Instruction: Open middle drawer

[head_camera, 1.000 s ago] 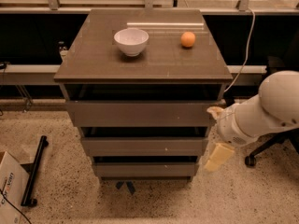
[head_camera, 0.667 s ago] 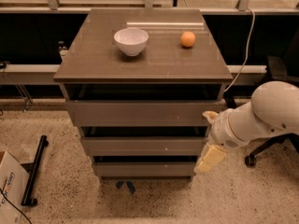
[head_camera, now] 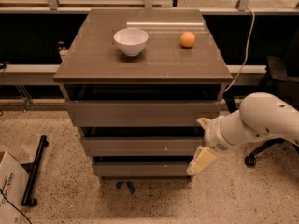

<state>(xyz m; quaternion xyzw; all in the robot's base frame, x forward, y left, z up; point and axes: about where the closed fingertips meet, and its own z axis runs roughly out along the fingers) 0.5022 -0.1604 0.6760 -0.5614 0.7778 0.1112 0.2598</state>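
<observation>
Middle drawer (head_camera: 140, 146) sits in the stack of three under the grey-brown cabinet top (head_camera: 93, 64). Its flat, handleless front shows a tiny pale speck right of centre, with a dark strip of shadow above its upper edge. Above it is the taller top drawer (head_camera: 140, 114) and below it the narrower bottom drawer (head_camera: 140, 170). Whether the middle drawer front is pulled out at all cannot be told from this angle. The gripper (head_camera: 202, 141) is at the right end of the middle drawer, carried by the white arm (head_camera: 266, 120) that reaches in from the right. Its two fingers (head_camera: 202, 160) stand wide apart: the small upper one lies near the drawer front's upper right corner, and the long cream lower one slants down beside the right end of the bottom drawer. They hold nothing, and whether either one touches the drawer front cannot be made out. On the cabinet top a white bowl (head_camera: 131, 41) stands left of centre, and an orange (head_camera: 188, 39) lies to its right, well apart from it. A white cable (head_camera: 246, 41) hangs down behind the cabinet's right side. On the speckled floor (head_camera: 70, 195) a black bar (head_camera: 35, 171) lies left of the cabinet, with a cardboard box (head_camera: 8, 190) at the left edge. A dark chair base (head_camera: 252, 158) shows under the arm.
</observation>
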